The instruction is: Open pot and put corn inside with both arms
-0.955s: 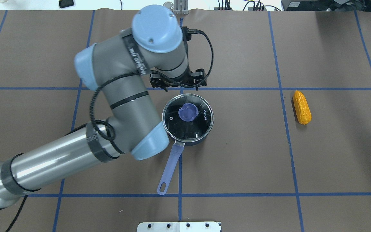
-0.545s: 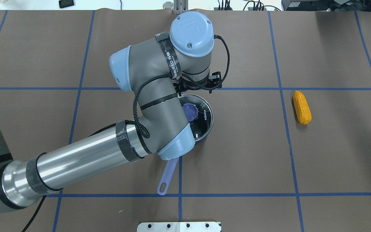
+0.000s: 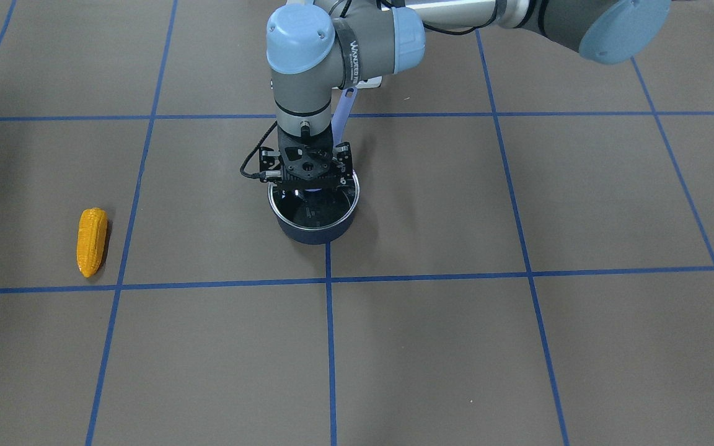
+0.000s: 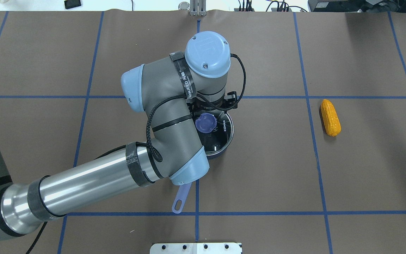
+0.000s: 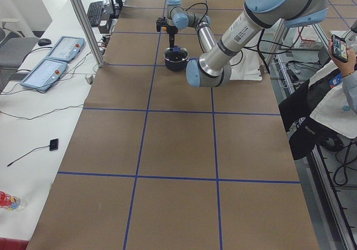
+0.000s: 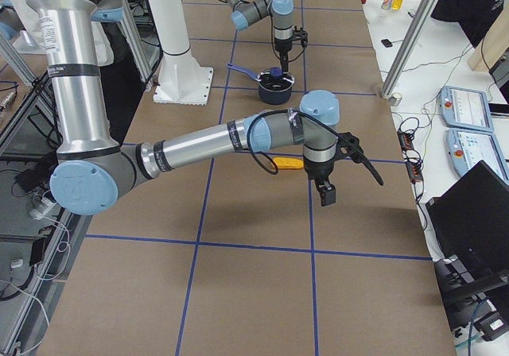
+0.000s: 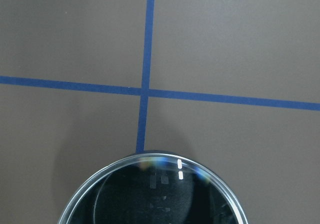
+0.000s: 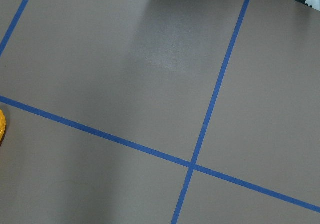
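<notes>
Left gripper (image 3: 312, 189) hovering over pot (image 3: 313, 234), glass lid (image 4: 220, 135) right beneath, not lifted. Corn (image 4: 330, 117) untouched near right gripper (image 6: 326, 195). Both grips: empty. Everything left.

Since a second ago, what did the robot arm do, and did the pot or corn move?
The left arm swung across and back toward the robot, so the left gripper is now over the knob of the lid, not beyond the pot. It is not gripping the knob. Pot, lid and corn stayed put.
</notes>
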Action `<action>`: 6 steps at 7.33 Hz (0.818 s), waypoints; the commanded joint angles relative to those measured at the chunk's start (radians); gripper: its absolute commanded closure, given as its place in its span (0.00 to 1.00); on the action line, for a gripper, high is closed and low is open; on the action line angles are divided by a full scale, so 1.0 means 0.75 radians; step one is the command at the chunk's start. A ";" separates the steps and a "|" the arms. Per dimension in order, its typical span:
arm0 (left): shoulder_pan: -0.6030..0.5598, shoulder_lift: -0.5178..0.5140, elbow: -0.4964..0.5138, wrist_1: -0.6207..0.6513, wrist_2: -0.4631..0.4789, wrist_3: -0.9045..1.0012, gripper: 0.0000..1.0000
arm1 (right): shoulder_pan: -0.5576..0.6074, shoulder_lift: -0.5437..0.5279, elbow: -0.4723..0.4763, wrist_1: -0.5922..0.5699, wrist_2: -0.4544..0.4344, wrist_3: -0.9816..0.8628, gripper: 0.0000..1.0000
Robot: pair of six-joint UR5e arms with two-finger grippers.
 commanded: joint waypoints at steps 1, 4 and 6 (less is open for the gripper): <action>0.030 0.004 -0.002 -0.002 0.000 -0.003 0.02 | 0.000 -0.001 -0.002 0.000 -0.002 -0.001 0.00; 0.036 0.039 -0.031 -0.004 0.000 -0.003 0.02 | 0.000 -0.006 -0.004 0.000 -0.002 -0.001 0.00; 0.036 0.051 -0.041 -0.008 0.002 0.001 0.03 | 0.000 -0.006 -0.004 0.000 -0.002 -0.001 0.00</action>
